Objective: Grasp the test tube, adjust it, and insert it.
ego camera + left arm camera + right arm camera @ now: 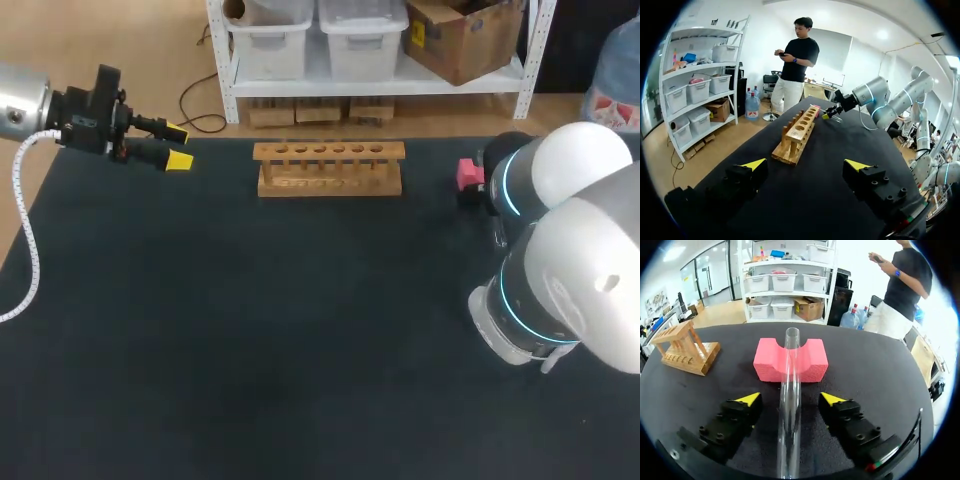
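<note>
Currently the right gripper (790, 400) stands spread wide, its two yellow-tipped fingers (749, 399) on either side of a clear glass test tube (790, 390) and apart from it, so neither pad touches the glass. The tube runs lengthwise through the gap. Its open far end lies in the curved groove of a pink foam block (812, 362) just ahead of the fingertips, and its near end passes back under the wrist, where it cannot be made out. Farther ahead and off to one side of this gripper, well apart from the block, stands a light wooden test-tube rack (685, 347) with a row of round holes along its top bar, all on the black table (880, 370). The left gripper (805, 165) is also spread, with nothing between its fingers, and it hangs above the table near one end. The same rack (797, 135) lies straight ahead of it, end-on, and beyond the rack are the pink block (815, 106) and the right gripper (832, 112). From above, the left gripper (178, 146) is level with the rack (330, 168) and well to its side, while the right arm (560, 260) covers its own fingers beside the block (468, 173).
</note>
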